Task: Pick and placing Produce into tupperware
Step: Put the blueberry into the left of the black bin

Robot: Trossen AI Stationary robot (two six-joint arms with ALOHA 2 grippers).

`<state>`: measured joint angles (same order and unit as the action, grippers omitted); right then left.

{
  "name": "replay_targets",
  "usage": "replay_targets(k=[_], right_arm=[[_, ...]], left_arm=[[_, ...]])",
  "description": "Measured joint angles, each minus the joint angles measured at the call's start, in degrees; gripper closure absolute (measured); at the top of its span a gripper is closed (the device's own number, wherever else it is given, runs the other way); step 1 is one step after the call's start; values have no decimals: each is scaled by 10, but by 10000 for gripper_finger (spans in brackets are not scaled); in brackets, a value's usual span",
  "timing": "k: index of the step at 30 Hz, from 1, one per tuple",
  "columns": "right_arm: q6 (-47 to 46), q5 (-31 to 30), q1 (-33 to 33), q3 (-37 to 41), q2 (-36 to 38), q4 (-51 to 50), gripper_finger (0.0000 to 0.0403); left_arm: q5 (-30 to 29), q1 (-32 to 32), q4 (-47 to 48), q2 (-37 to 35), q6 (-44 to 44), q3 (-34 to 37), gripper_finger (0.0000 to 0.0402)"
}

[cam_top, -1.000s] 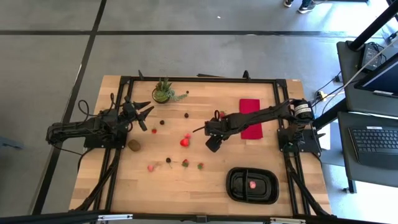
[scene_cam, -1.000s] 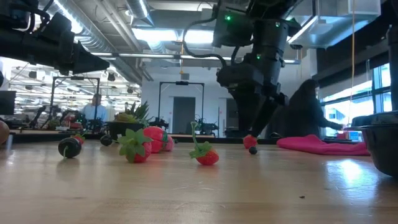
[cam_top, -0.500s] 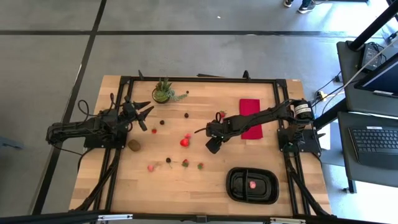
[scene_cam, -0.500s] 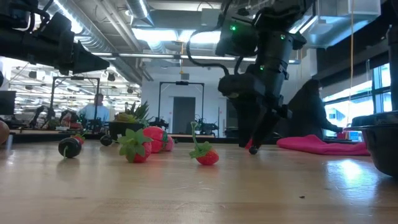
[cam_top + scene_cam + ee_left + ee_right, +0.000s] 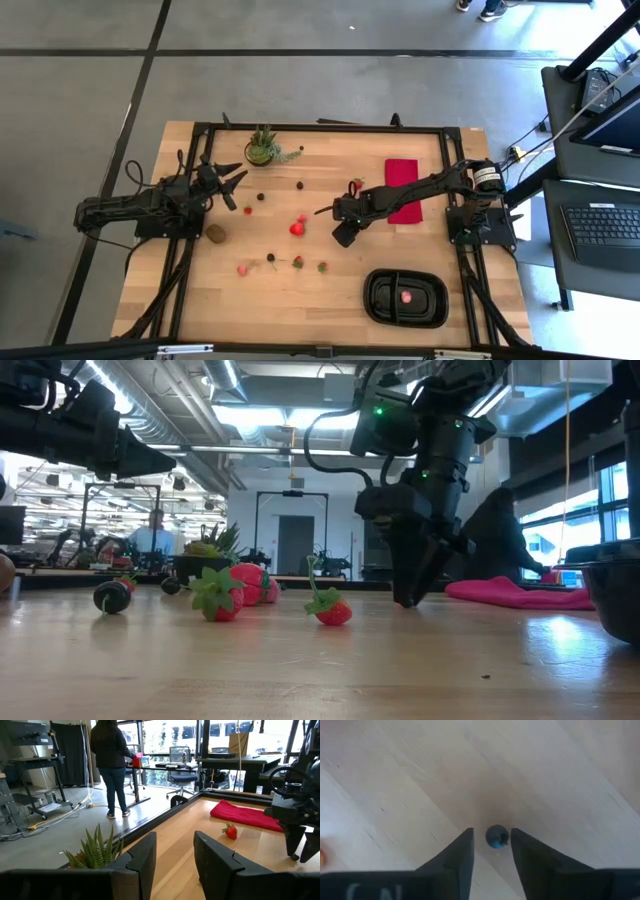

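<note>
Picking is the step in hand, judged from how the right arm stands over the middle of the table [image 5: 300, 300], which carries everything. The tupperware [image 5: 405, 298], the largest of the task's things, sits near the front edge toward the right corner, with one red piece [image 5: 406, 297] already inside it. The left arm waits at the left edge, its jaws [image 5: 172, 862] narrowly parted and empty, pointing across the table.

The right jaws [image 5: 490, 851] are down at the table surface, a little toward the far edge from the centre, and stand narrow, straddling a small dark blue berry [image 5: 496, 836]. The right wrist view shows the berry sitting between the two fingertips, with one fingertip [image 5: 516, 837] at or very near its side; whether they already pinch it I cannot tell. Other produce lies scattered toward the left and front: a brown oval [image 5: 215, 234], a large strawberry [image 5: 297, 228], and a row of smaller pieces.

The next move, as I judge it, calls for closing gently on so small and round a berry, which may roll or squirt out, then lifting and carrying it toward the front right to the tupperware.
</note>
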<state>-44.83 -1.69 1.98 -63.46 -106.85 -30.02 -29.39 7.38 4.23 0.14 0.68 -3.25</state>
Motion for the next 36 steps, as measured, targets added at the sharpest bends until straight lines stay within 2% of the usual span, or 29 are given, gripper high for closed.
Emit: replay_targets(k=[6,27,36], right_arm=[[0,0,0,0,0,0,301],[5,-17,0,0,0,0,304],[3,-17,0,0,0,-3,329]], left_arm=[[0,0,0,0,0,0,278],[0,0,0,0,0,0,278],[0,0,0,0,0,0,278]])
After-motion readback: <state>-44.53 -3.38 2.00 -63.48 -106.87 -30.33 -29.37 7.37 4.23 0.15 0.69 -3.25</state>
